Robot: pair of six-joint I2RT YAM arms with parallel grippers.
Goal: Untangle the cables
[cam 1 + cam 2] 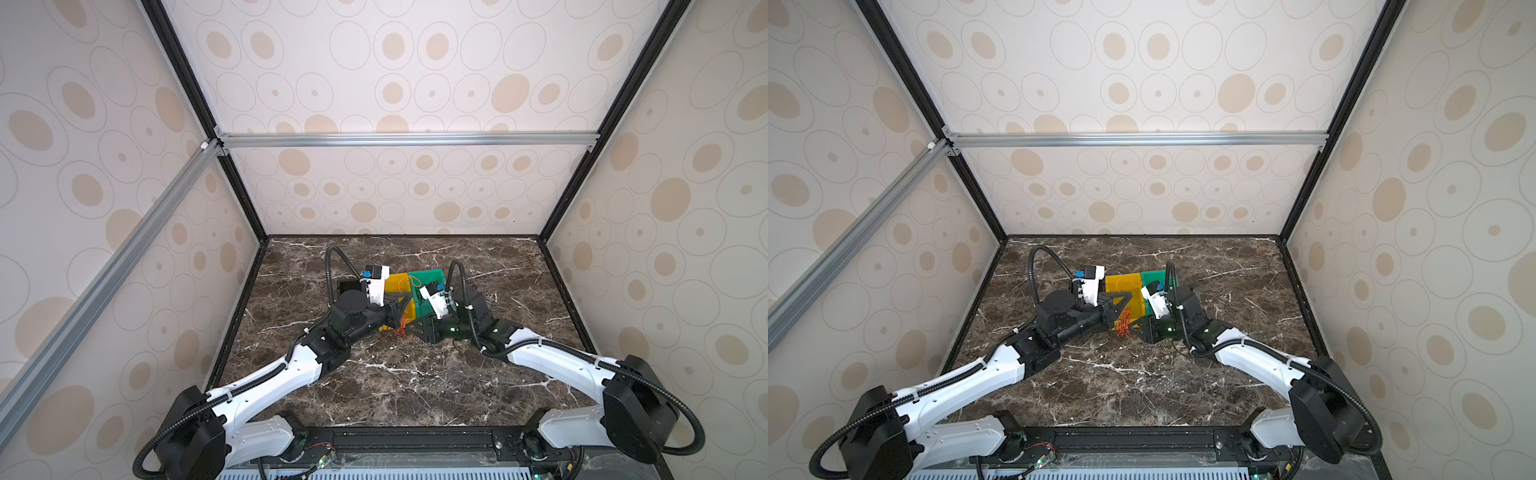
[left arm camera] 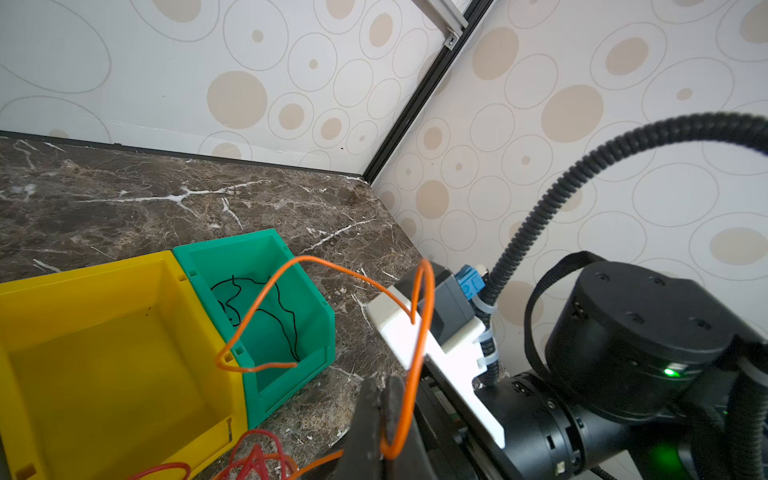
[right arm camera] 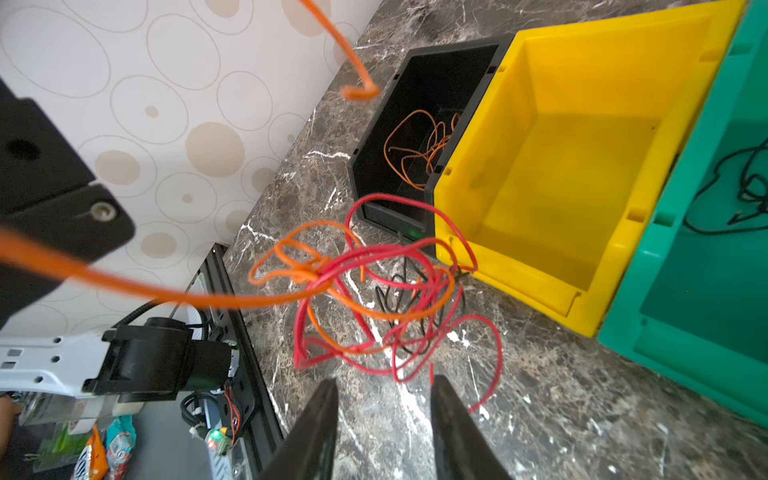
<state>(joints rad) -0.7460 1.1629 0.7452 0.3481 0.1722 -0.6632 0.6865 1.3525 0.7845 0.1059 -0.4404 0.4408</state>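
Note:
A tangle of red, orange and black cables (image 3: 374,291) hangs above the marble top in front of the yellow bin; in both top views it shows between the two grippers (image 1: 398,330) (image 1: 1123,326). My left gripper (image 2: 384,399) is shut on an orange cable (image 2: 415,374), which rises in a big loop and arcs over the green bin. From the tangle this taut orange strand (image 3: 187,293) runs up to the left gripper. My right gripper (image 3: 384,382) is open just short of the tangle, above the table, with nothing between its fingers.
Three bins stand side by side behind the tangle. The black bin (image 3: 453,50) holds orange cables (image 3: 415,149). The yellow bin (image 3: 519,272) (image 2: 83,299) is empty, and the green bin (image 3: 665,216) (image 2: 291,384) holds a black cable (image 2: 266,307). The enclosure walls stand close on all sides.

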